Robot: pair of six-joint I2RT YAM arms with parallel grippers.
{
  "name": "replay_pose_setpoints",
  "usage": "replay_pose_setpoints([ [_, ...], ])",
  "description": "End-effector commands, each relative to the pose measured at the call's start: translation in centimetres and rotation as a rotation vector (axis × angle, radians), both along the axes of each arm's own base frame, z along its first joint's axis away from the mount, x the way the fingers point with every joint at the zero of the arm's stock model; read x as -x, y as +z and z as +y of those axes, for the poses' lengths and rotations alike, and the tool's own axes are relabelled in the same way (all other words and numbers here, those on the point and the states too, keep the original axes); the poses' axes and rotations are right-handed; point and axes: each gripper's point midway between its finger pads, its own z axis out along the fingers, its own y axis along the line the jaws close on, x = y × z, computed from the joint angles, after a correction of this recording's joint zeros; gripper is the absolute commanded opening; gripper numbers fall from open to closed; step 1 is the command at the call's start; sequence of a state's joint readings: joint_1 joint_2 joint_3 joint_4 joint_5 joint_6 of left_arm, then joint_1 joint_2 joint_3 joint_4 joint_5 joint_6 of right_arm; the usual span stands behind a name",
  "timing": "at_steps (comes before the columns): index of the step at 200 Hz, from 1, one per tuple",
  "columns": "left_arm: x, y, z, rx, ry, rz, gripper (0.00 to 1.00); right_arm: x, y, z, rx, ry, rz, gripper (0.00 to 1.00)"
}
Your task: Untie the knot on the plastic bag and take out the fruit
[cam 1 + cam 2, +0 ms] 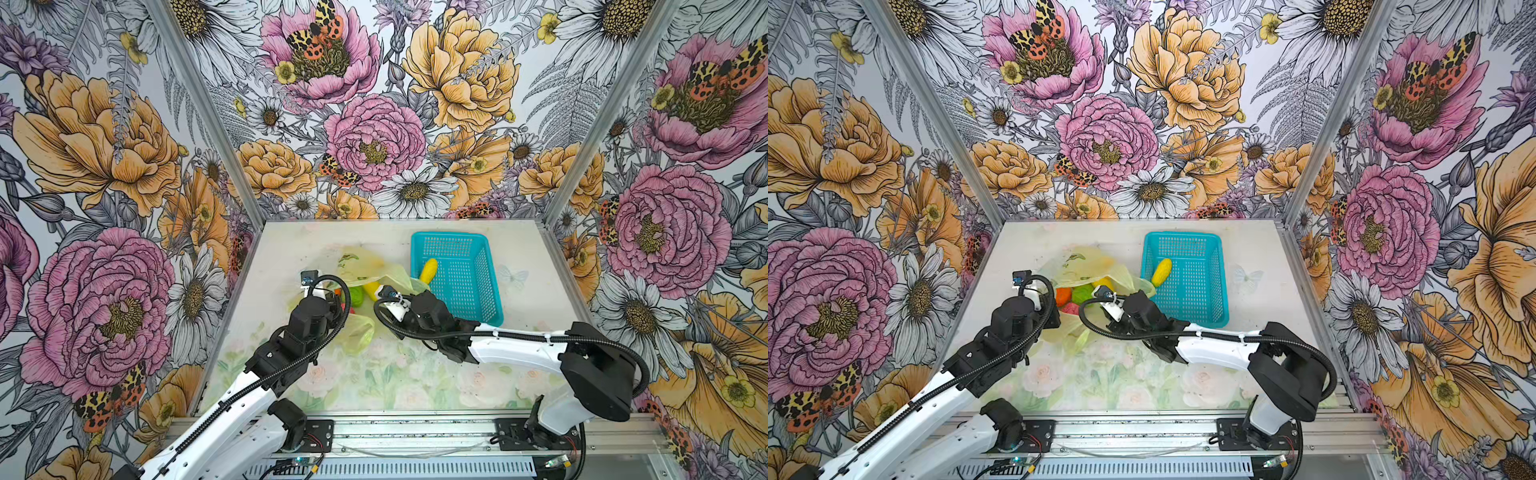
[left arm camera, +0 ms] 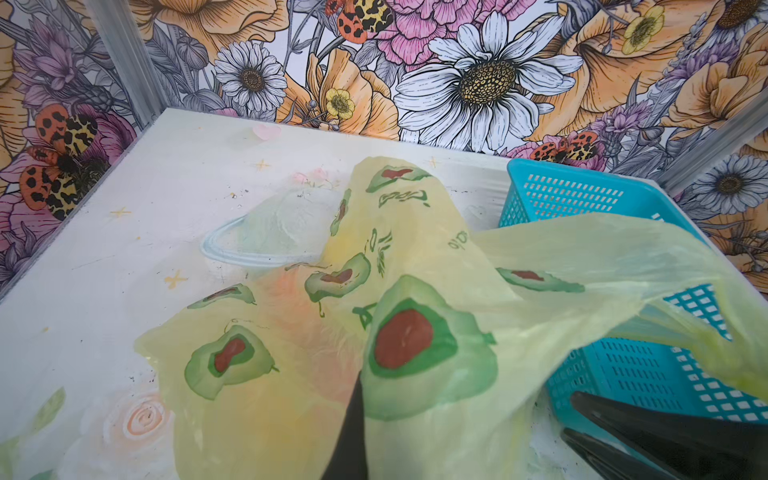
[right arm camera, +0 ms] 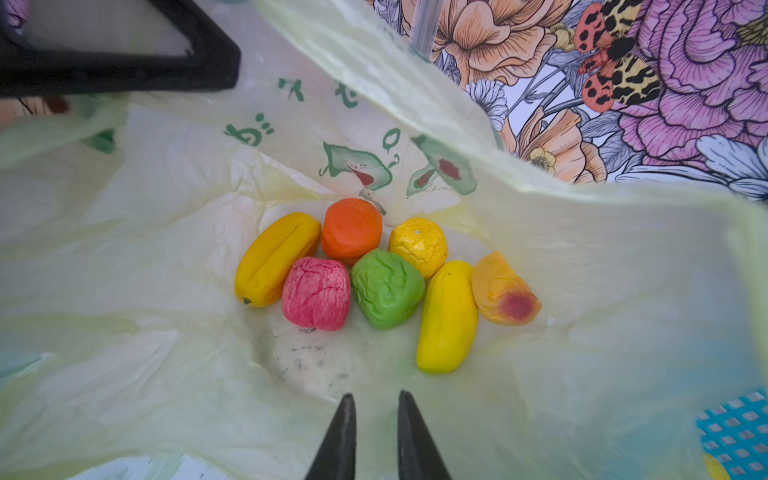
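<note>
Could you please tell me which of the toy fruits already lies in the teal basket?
The oblong yellow one, alone in the basket; the others sit in the plastic bag.

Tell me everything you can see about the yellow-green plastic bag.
The plastic bag is thin, translucent yellow-green film, crinkled, printed with green avocado shapes and lettering. Its mouth is open; seven toy fruits lie inside. It rests on the table, touching the teal basket, and the shut left gripper pinches its film.

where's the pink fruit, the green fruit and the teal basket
pink fruit [image 3: 316,293]: right wrist view, middle of its wrinkled top
green fruit [image 3: 386,289]: right wrist view, centre of its lumpy face
teal basket [image 1: 465,286]: in a top view, bare perforated floor
</note>
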State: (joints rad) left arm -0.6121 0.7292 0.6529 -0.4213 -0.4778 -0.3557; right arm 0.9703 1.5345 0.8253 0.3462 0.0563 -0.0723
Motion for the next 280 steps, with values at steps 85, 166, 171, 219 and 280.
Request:
replay_pose_setpoints([
  [85,-0.2,1.1,0.4,0.002,0.022,-0.026,0.0,5.8,8.3,-5.9,-0.278,0.079,-0.183,0.16],
  [166,-0.2,1.0,0.3,0.004,0.019,-0.024,0.0,6.2,11.7,-12.8,-0.435,-0.087,-0.245,0.12],
  [171,-0.2,1.0,0.3,0.005,0.02,-0.024,0.0,5.7,11.7,-13.3,-0.438,-0.12,-0.246,0.12],
  [219,-0.2,1.1,0.3,0.007,0.021,-0.027,0.0,-1.0,10.6,-19.9,-0.498,-0.5,-0.157,0.08],
  [280,-0.3,1.0,0.4,0.003,0.025,-0.024,0.0,-1.7,8.4,-13.6,-0.434,-0.164,0.012,0.31],
])
